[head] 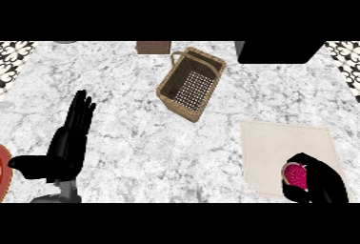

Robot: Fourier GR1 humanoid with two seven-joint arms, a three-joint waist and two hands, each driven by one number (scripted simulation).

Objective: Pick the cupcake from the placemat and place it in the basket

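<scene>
**A:** Nearest, at the near right, the right robot hand [320, 183] is curled round the cupcake [296, 175], whose pink top shows beside the thumb.

**B:** Why grasp it from there?

**A:** The cupcake is at the near end of the placemat [281, 143], so the forearm coming in from the near edge reaches it directly. I can't tell whether it has been lifted off the mat.

**B:** And the other hand?

**A:** The left robot hand [67, 143] rests at the near left with its fingers straight, well apart from the cupcake.

**B:** Is there room to move?

**A:** The basket [211, 91] lies far and to the left of the placemat, askew, mouth up. Nothing stands on the stretch of worktop [141, 143] between them, so I judge the way open. The basket's rim needs clearing. A black block [277, 51] and a brown box [153, 46] stand at the far edge, beyond the basket.
</scene>
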